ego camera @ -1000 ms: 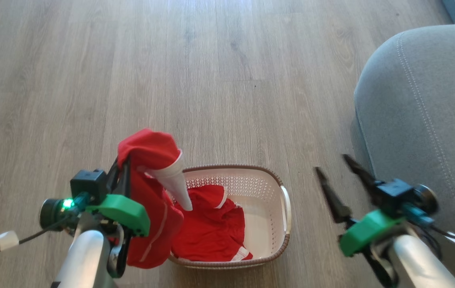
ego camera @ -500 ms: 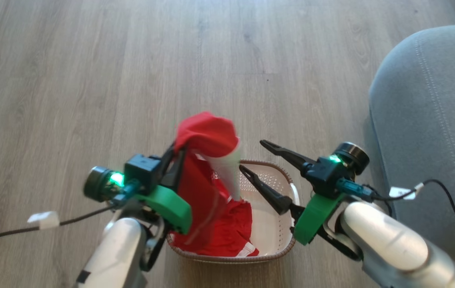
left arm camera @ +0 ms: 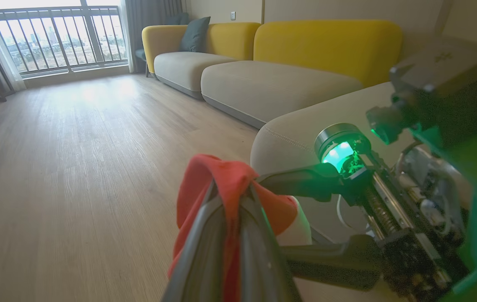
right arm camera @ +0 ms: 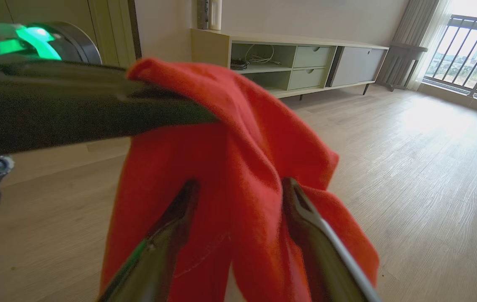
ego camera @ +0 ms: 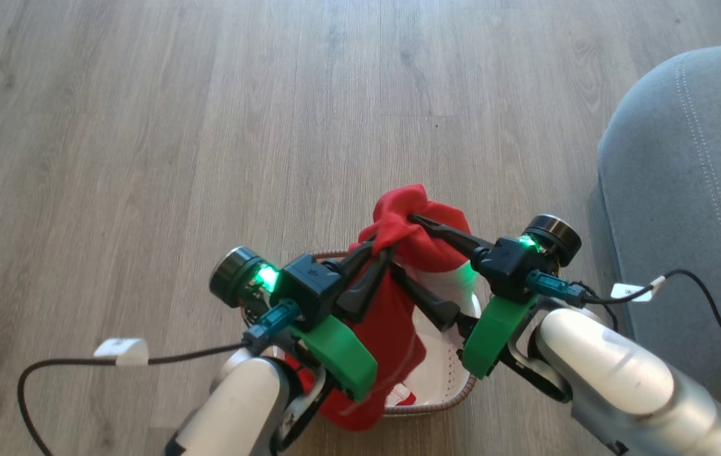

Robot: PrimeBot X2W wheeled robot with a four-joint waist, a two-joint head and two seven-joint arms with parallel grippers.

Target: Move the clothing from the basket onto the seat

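Note:
My left gripper (ego camera: 391, 246) is shut on a bright-red piece of the clothing (ego camera: 398, 316), which hangs from its tips over the basket (ego camera: 443, 405). In the left wrist view its two fingers (left arm camera: 217, 235) pinch the red fabric (left arm camera: 230, 180). My right gripper (ego camera: 403, 244) is open, one finger on each side of the bunched top of the same garment. In the right wrist view the cloth (right arm camera: 238, 167) hangs between the spread fingers (right arm camera: 180, 218). A second red piece with a white band (ego camera: 401, 398) lies in the basket, mostly hidden. The grey seat (ego camera: 683, 190) is at the right.
Wood floor (ego camera: 208, 126) lies all around the basket. Cables (ego camera: 69, 367) trail from both wrists. The left wrist view has a long sofa with yellow backs (left arm camera: 326, 46) and a balcony window. A low sideboard (right arm camera: 305, 63) stands along the wall in the right wrist view.
The left gripper has carried the red garment right, over the basket. The right gripper has swung in from beside the seat and now straddles the garment's top. The head view has shifted too.

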